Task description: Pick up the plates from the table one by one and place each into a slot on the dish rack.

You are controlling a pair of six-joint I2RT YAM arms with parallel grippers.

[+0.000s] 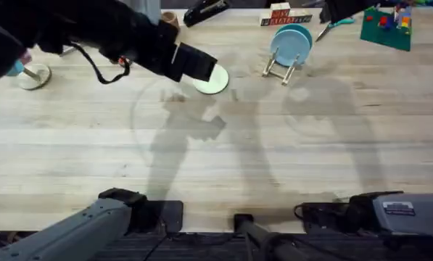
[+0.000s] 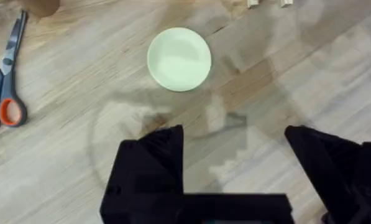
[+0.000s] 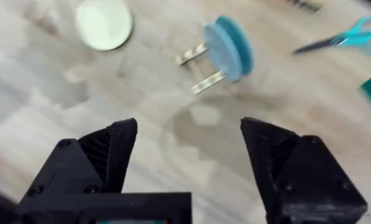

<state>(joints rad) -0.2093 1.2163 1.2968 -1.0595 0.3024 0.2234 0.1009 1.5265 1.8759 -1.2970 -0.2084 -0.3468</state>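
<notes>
The cream plate [image 1: 217,81] lies flat on the table [image 1: 216,159], partly under my left gripper [image 1: 198,64], which hovers just over its back-left edge. In the left wrist view the plate [image 2: 179,59] lies ahead of the open, empty left gripper [image 2: 233,134]. The dish rack [image 1: 283,67] stands at the back right of centre with a light blue plate [image 1: 290,46] upright in a slot and a darker teal plate behind it. My right gripper [image 3: 188,134] is open and empty, high above the table, seeing the rack [image 3: 201,68], blue plate [image 3: 221,53] and cream plate [image 3: 104,23].
Orange-handled scissors [image 2: 5,93] lie left of the cream plate. Teal scissors [image 1: 336,25] and a green board with toy blocks [image 1: 386,29] sit at the back right. A round wooden stand with a post rests at the far left. Boxes [image 1: 281,14] stand behind the rack.
</notes>
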